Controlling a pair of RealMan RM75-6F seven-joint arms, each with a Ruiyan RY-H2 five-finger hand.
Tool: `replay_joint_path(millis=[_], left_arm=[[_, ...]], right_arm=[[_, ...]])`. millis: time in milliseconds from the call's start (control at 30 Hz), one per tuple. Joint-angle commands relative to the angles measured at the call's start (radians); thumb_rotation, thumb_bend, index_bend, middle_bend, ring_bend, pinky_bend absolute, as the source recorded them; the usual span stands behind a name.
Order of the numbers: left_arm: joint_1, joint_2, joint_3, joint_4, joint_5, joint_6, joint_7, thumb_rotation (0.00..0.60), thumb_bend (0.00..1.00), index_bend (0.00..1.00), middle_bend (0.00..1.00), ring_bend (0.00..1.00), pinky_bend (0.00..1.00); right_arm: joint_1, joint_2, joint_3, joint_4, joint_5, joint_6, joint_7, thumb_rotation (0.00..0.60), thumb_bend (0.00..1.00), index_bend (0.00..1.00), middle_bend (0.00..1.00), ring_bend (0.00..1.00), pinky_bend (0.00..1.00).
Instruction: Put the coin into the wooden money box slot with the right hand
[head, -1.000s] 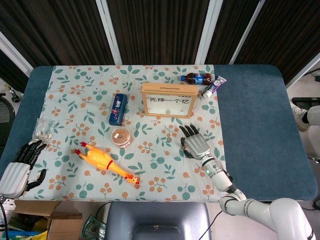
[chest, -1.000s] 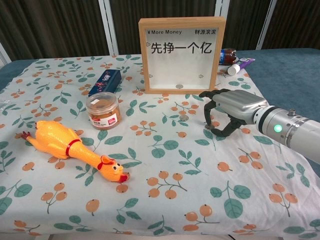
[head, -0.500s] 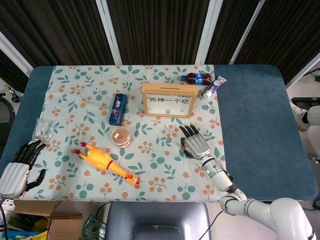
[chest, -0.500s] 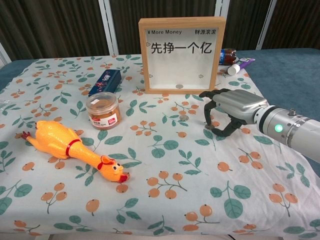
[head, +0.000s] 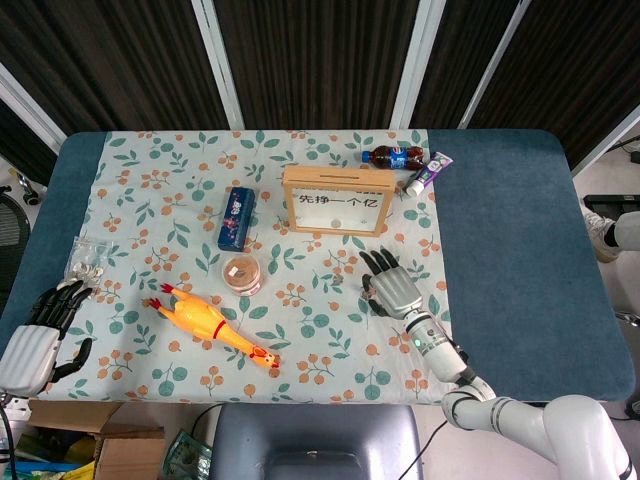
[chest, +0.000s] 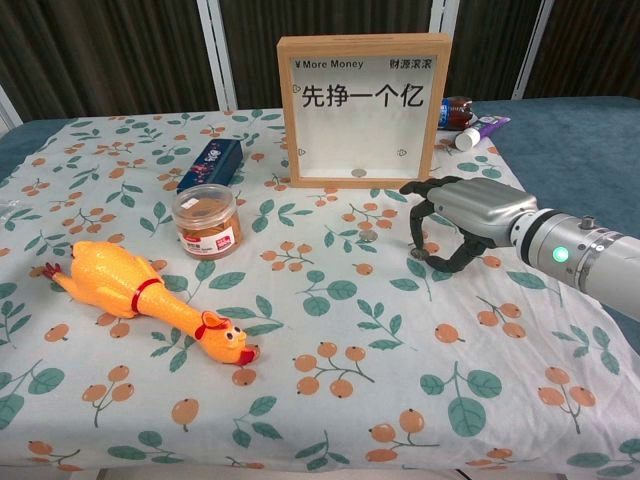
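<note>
The wooden money box stands upright at the back of the cloth, its top slot showing in the head view. A small grey coin lies flat on the cloth in front of the box. My right hand hovers just right of the coin, fingers apart and arched down, their tips touching the cloth and nothing held. In the head view the right hand sits below the box's right corner. My left hand hovers open at the table's left edge, far from everything.
A yellow rubber chicken, a small lidded jar and a blue box lie on the left half. A cola bottle and a tube lie behind the box's right side. A clear bag sits near the left hand.
The right hand has edged very slightly to the right; nothing else has moved.
</note>
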Motion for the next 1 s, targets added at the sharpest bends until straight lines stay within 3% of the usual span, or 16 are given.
replay_joint_path(millis=[33, 1000], left_arm=[[0.0, 0.0, 0.0, 0.0, 0.0, 0.001, 0.0, 0.6, 0.48, 0.0, 0.0, 0.0, 0.04], [0.004, 0.005, 0.002, 0.001, 0.006, 0.007, -0.014, 0.6, 0.48, 0.0, 0.0, 0.0, 0.04]], right_arm=[[0.001, -0.002, 0.0, 0.002, 0.001, -0.002, 0.0, 0.6, 0.53, 0.58, 0.16, 0.0, 0.0], [0.01, -0.006, -0.01, 0.014, -0.01, -0.014, -0.018, 0.6, 0.53, 0.59, 0.16, 0.0, 0.0]])
